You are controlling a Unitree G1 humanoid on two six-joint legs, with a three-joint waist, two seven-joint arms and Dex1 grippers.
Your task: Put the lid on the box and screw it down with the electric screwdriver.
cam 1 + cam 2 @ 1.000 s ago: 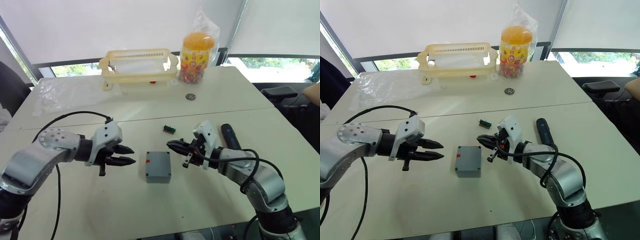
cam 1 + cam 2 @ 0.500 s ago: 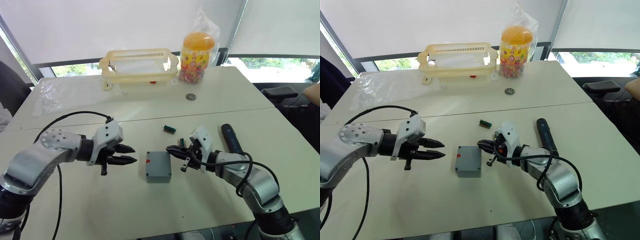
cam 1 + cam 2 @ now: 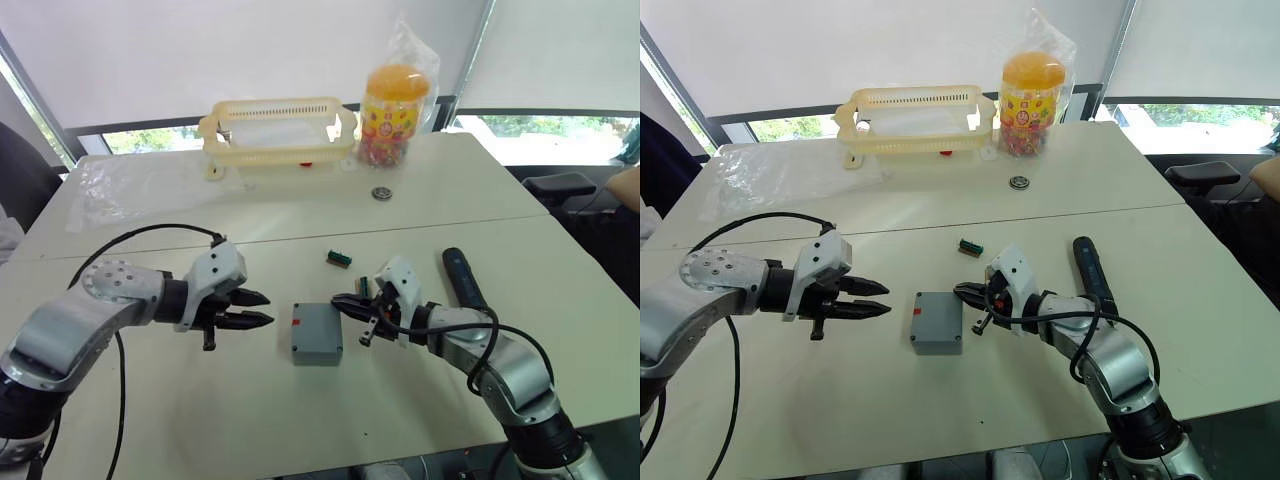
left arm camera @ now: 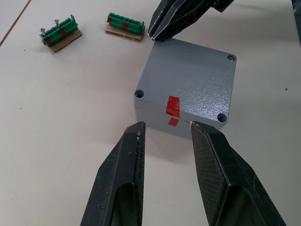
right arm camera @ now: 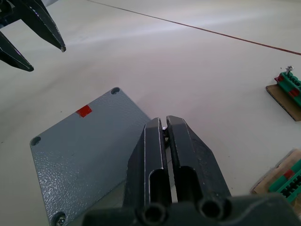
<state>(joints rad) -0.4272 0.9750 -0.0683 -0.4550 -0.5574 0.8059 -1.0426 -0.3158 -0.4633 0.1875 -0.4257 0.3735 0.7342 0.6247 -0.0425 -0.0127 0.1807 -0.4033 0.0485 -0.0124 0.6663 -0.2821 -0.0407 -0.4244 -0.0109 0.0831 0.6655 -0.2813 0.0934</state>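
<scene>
1. Right gripper (image 3: 962, 291) has its two fingers pressed nearly together, with something tiny pinched at the tips; what it is cannot be told. The tips sit at a corner of the lid (image 4: 190, 75).
2. Left gripper (image 3: 262, 309) is spread open, pointing at the box (image 3: 317, 346) from just beside it, not touching.
3. Lid lies flat on the box, red marks facing the left gripper, near the table's (image 3: 250, 420) front middle.
4. Screwdriver (image 3: 461, 280) lies on the table beyond the right arm.
5. Two green pieces (image 4: 124, 23) rest near the box.
</scene>
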